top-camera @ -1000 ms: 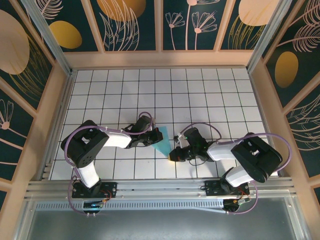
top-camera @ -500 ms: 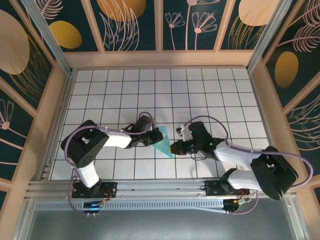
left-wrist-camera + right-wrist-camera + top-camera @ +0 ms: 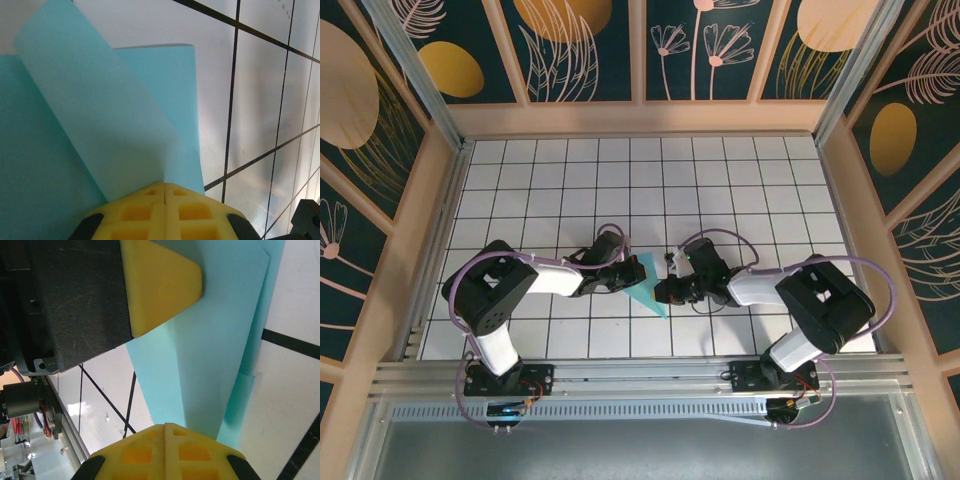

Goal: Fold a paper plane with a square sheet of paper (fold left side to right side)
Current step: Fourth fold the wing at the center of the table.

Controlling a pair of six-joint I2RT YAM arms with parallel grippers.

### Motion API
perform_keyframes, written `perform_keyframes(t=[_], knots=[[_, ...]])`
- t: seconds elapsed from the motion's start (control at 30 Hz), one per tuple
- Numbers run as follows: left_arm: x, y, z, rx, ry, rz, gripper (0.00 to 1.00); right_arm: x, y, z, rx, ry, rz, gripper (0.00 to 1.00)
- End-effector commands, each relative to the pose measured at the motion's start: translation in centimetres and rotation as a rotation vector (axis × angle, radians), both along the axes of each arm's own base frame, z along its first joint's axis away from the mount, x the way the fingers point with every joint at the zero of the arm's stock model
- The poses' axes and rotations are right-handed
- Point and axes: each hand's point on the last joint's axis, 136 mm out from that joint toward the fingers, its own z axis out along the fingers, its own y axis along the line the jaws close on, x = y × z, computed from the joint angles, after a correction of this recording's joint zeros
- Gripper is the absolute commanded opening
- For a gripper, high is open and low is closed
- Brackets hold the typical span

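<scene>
The square sheet of paper lies folded into a slim turquoise triangle on the white grid table, its point toward the near edge. My left gripper is shut, its yellow tips resting on the paper, where a lighter flap stands up from the layer below. My right gripper is shut too and sits at the paper's right side, its tips pressed against the folded layers. The left gripper's yellow fingertip faces it across the paper. Neither gripper has paper between its jaws.
Wooden walls enclose the gridded table on three sides. An aluminium rail with both arm bases runs along the near edge. Purple cables loop over both arms.
My right gripper has shifted a little toward the far side, still at the paper's right edge. The left gripper and the paper have stayed where they were.
</scene>
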Motion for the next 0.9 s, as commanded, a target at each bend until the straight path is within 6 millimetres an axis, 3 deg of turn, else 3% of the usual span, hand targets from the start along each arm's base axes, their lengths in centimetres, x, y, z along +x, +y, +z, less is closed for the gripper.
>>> perform_keyframes(t=[0.0, 0.63, 0.87], knots=[[-1.1, 2.3, -3.5, 0.134, 0.066, 0.019, 0.0, -0.4, 0.1, -0.5, 0.005, -0.009, 0.024, 0.0], [-0.9, 2.3, -3.3, 0.141, 0.061, 0.02, 0.0, -2.9, -2.3, -3.8, -0.11, 0.077, 0.012, 0.0], [-0.1, 1.0, -1.4, 0.087, 0.022, 0.002, 0.0, -3.6, -3.9, -5.7, -0.222, 0.119, -0.013, 0.0]])
